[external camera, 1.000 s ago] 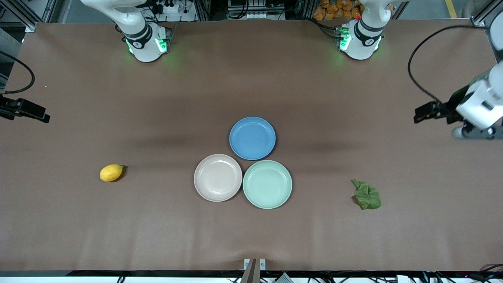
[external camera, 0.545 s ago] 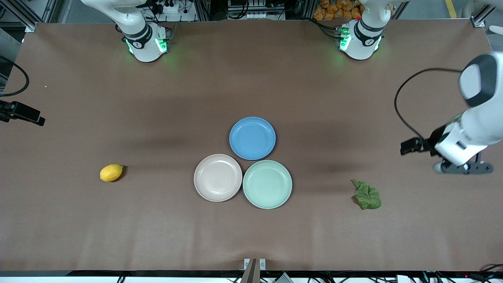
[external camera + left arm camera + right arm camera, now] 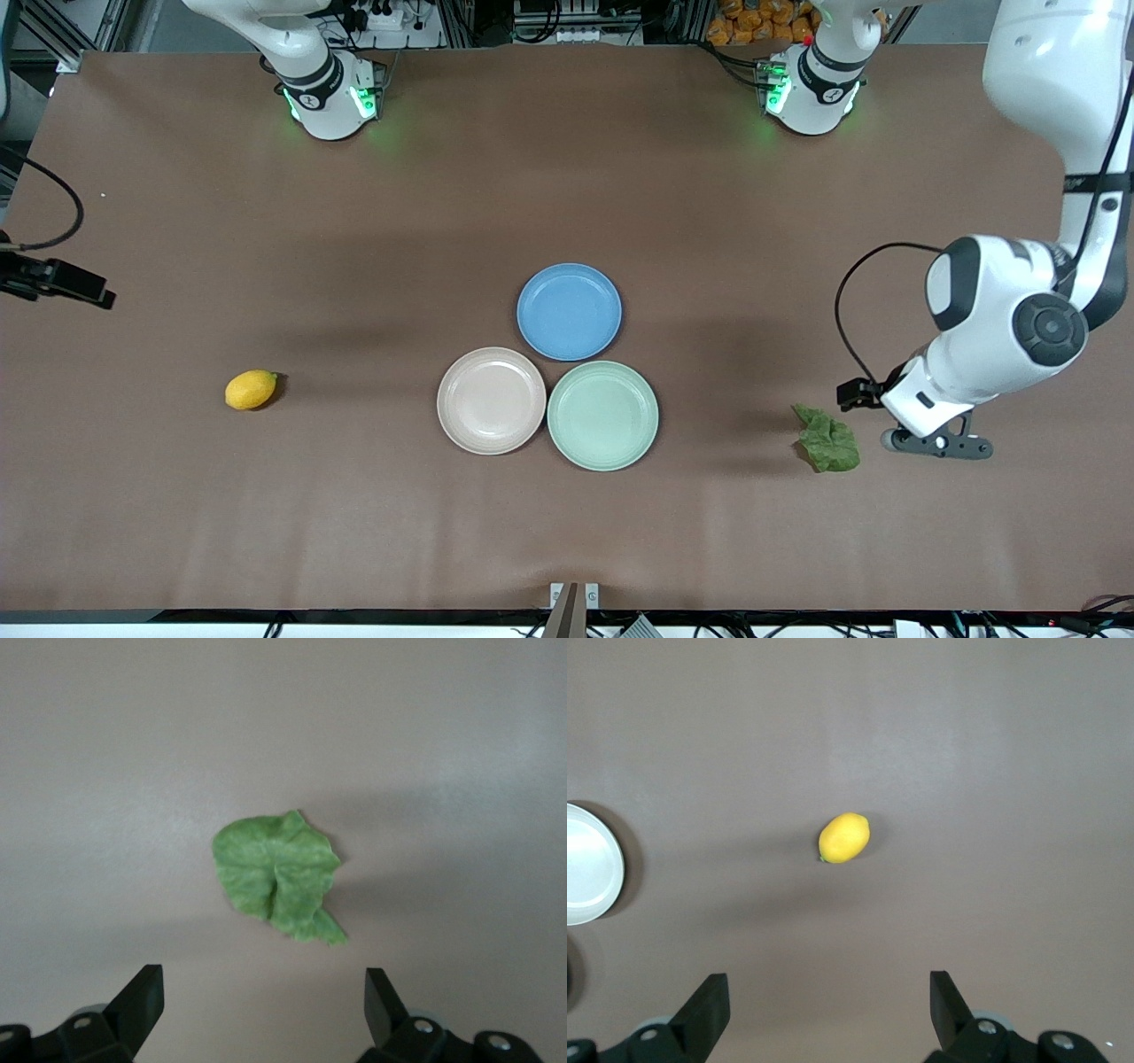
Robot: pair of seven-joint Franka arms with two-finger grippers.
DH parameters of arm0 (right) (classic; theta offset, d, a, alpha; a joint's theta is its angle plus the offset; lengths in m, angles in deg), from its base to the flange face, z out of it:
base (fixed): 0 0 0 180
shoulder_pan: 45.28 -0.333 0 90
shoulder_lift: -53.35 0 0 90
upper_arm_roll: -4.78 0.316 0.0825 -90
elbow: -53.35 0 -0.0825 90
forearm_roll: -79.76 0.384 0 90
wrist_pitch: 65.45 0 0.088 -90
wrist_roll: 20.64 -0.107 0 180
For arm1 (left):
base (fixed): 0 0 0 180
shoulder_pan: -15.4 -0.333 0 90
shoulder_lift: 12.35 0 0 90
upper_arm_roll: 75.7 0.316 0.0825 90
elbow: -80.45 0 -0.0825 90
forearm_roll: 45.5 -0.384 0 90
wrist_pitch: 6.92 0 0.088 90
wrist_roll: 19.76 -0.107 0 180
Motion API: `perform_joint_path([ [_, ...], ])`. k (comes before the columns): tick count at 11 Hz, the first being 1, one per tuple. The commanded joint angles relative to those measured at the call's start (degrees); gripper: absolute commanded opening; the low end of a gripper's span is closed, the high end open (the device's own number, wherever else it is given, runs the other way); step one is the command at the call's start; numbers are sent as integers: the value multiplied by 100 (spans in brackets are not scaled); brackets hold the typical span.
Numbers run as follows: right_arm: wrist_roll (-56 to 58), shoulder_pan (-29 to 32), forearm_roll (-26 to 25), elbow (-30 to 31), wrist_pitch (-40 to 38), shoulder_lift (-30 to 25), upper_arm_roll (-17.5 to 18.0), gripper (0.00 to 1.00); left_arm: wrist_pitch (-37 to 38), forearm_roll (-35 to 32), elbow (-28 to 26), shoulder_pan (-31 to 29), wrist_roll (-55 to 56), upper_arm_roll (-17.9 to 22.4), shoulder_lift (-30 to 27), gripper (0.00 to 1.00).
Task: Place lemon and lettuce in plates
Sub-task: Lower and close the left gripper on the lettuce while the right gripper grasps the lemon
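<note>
The left arm has swung in from the table's edge at its own end and come down toward the lettuce (image 3: 828, 440). A second ago its wrist was well away from the leaf, farther from the front camera; half a second ago it was closer; now the left gripper (image 3: 935, 443) hangs just beside the lettuce, toward the left arm's end of the table. At the other end, the right arm's gripper has shifted slightly at the table's edge.
</note>
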Motion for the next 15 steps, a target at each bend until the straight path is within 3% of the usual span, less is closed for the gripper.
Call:
perform_joint_path([
  [1, 52, 115, 287, 492, 488, 18, 44, 100, -431, -166, 221, -11, -17, -15, 520, 100],
  [5, 60, 124, 313, 714, 832, 308, 44, 100, -1406, -184, 229, -11, -26, -6, 1144, 100],
  [9, 52, 80, 313, 923, 1490, 757, 44, 100, -1890, -210, 247, -2, -43, 29, 1461, 100],
  [15, 52, 54, 313, 1801, 2798, 915, 62, 100, -2040, -411, 370, 51, -87, 56, 1734, 100],
])
